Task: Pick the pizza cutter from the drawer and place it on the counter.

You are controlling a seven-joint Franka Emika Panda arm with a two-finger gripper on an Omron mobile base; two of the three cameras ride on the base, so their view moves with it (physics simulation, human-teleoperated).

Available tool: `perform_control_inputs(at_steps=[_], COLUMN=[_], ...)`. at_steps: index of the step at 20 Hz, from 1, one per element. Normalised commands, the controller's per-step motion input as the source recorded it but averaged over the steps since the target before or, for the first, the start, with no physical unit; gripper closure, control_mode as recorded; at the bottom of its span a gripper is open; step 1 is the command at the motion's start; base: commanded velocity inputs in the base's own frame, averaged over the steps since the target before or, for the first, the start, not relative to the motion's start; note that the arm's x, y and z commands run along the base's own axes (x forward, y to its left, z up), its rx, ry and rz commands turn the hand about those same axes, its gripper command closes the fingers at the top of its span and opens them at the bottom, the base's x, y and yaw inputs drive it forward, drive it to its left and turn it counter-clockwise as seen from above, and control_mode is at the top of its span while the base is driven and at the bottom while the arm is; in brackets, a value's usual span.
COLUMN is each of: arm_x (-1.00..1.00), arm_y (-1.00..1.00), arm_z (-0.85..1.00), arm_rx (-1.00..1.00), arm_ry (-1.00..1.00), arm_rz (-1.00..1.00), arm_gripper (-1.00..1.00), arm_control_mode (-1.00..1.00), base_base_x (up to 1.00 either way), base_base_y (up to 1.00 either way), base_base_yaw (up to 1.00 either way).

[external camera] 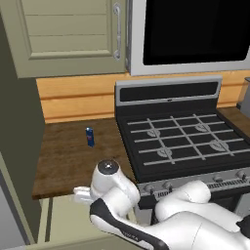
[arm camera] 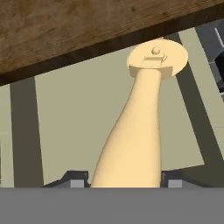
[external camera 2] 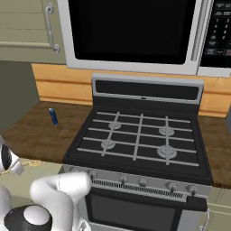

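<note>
The tan, wooden-looking pizza cutter (arm camera: 135,131) with its round disc head runs up the hand view from between the two dark fingertips (arm camera: 74,180) of the gripper (arm camera: 124,183), which is closed on the thick end of the handle; the tips are mostly cut off by the frame bottom. The disc sits just below the front edge of the dark brown wood-grain counter (arm camera: 65,30), over the pale sage-green drawer (arm camera: 74,118) w/ its flat inner floor. In the left base view the white arm bends low at the counter's front edge, hiding hand & cutter; a strip of the open drawer shows at lower left. A small blue can (external camera: 90,136) stands upright on the counter, well left of the black gas stove (external camera: 183,139), below a panelled green cabinet door (external camera: 68,29).
</note>
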Motion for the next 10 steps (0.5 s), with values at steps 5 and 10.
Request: perform_control_inputs(at_steps=[5, 10], arm_x=[-1.00, -0.28], arm_y=[0.02, -0.09], arm_z=[0.99, 1.00], arm_rx=[-0.01, 0.00], arm_ry=[-0.10, -0.15], arm_rz=[0.04, 0.00], arm_gripper=[1.00, 1.00], arm_control_mode=[-1.00, -1.00], base_base_x=[0.00, 0.00], base_base_y=[0.00, 0.00], base_base_yaw=[0.00, 0.00])
